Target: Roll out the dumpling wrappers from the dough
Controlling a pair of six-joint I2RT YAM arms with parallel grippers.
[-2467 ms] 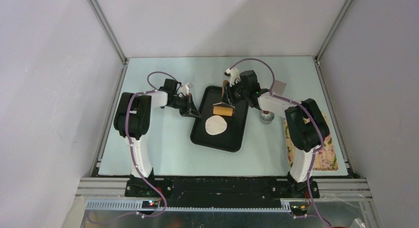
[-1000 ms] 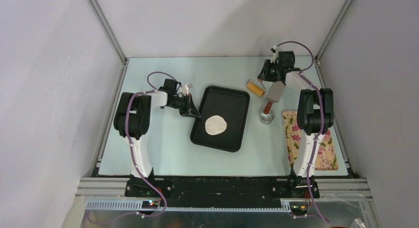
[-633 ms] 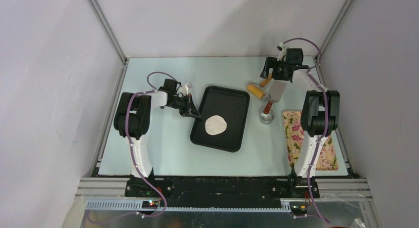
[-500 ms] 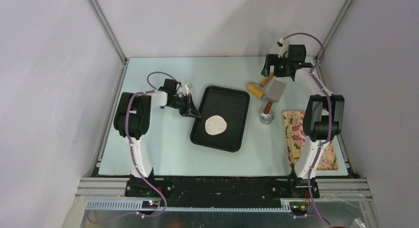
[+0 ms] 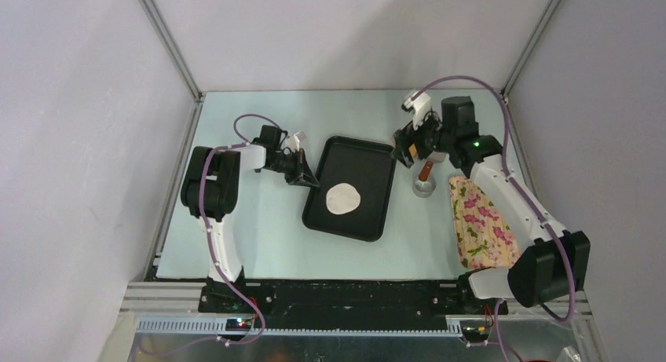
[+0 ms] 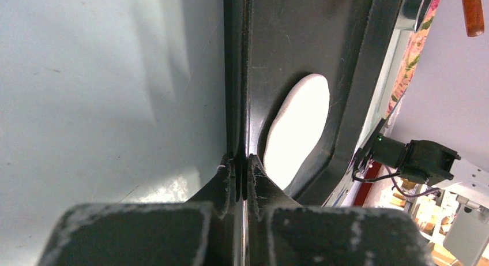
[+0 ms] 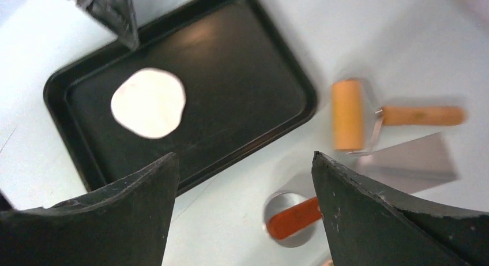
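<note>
dough [image 5: 343, 198]: flat white round lying in the black tray [image 5: 369, 221], a touch toward 6 o'clock from the tray's middle; neither arm touches it.
left gripper [image 5: 305, 176]: at the tray's 9 o'clock, jaws pinched together on the tray's rim.
left wrist view: the pinch shows close up, with the thin rim running out from between the fingers [image 6: 222, 182] and the dough just inside it. The overhead view is too small to show this.
right gripper [image 5: 406, 148]: at the tray's 2 o'clock, held above the table [image 5: 259, 236]; from overhead its jaws cannot be made out.
right wrist view: jaws wide apart with nothing between them. Below lie a wooden roller [image 7: 348, 114] and, at its 5 o'clock, a steel spatula blade [image 7: 410, 162]. From overhead the gripper covers both.
cup [image 5: 424, 188]: steel, at the tray's 3 o'clock, with a red-orange handle [image 7: 294, 218] across its mouth.
cloth [image 5: 479, 221]: flowered, at the tray's 4 o'clock, beside the right arm.
</note>
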